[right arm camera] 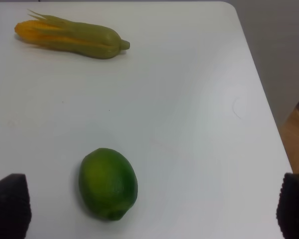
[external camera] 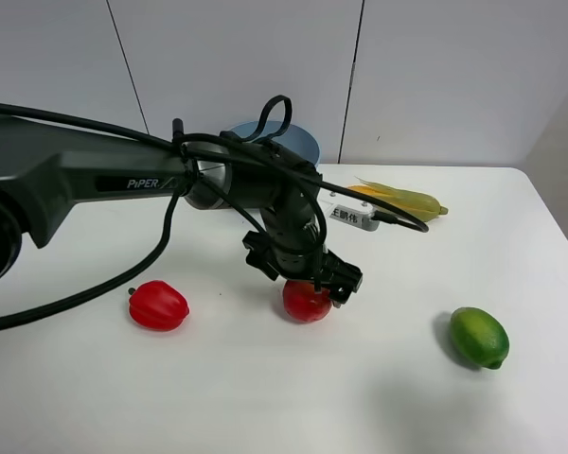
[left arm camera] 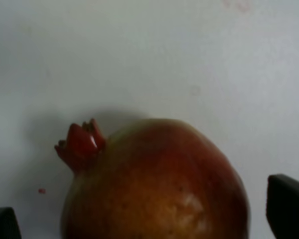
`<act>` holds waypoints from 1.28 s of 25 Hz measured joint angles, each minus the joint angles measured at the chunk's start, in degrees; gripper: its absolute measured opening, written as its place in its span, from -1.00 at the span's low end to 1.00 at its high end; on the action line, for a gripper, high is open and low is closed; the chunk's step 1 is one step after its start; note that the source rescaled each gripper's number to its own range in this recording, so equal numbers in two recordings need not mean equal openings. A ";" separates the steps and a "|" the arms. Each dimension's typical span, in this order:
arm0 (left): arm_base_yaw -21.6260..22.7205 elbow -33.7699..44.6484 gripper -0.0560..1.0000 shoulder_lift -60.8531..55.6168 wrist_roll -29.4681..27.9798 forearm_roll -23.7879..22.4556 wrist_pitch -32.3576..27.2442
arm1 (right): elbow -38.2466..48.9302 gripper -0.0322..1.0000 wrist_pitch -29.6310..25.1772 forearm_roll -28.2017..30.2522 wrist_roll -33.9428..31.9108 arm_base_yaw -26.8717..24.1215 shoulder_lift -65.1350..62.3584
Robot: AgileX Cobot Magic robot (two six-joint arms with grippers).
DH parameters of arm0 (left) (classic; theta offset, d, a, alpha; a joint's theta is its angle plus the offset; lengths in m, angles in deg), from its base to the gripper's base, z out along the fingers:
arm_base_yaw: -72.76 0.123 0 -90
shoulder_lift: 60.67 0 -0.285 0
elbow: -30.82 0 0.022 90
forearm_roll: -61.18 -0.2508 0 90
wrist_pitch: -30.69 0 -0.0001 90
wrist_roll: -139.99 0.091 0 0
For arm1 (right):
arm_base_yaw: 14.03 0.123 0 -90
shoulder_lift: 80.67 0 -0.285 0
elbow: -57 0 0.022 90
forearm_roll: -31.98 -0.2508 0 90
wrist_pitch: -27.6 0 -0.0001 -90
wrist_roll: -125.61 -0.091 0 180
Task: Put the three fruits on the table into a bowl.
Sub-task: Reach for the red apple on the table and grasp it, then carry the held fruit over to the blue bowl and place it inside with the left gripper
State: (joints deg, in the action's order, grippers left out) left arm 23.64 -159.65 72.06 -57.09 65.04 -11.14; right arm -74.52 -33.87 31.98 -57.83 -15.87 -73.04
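Note:
The red pomegranate [external camera: 306,303] with a small crown lies mid-table. My left gripper [external camera: 305,282] hangs right over it, open. In the left wrist view the pomegranate [left arm camera: 154,189] fills the gap between the two dark fingertips [left arm camera: 287,206], which stand apart from it. The green lime [external camera: 479,337] lies at the front right; it also shows in the right wrist view [right arm camera: 108,183]. My right gripper [right arm camera: 152,206] is open and empty, short of the lime. The light-blue bowl [external camera: 303,140] stands at the back, partly hidden by the left arm. The mango is out of view.
A red bell pepper [external camera: 158,305] lies front left. A corn cob [external camera: 402,200] lies at the back right and also shows in the right wrist view [right arm camera: 72,36]. The white table [external camera: 265,407] ends at a rounded corner [right arm camera: 234,10]. Cables loop over the left arm.

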 joint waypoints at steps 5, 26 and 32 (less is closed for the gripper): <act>0.00 0.00 0.94 2.15 -0.05 0.00 -0.06 | 0.00 1.00 0.00 0.00 0.00 0.00 0.00; 0.00 -0.15 -0.71 -2.99 0.91 -1.55 -3.02 | 0.00 1.00 0.00 0.00 0.00 0.00 0.00; 3.63 -6.78 -0.71 -8.63 7.10 -14.98 4.20 | 0.00 1.00 0.00 0.00 0.00 0.00 0.00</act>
State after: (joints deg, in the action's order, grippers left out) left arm 27.28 -166.43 63.44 -49.99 50.06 -6.94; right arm -74.52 -33.87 31.98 -57.83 -15.87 -73.04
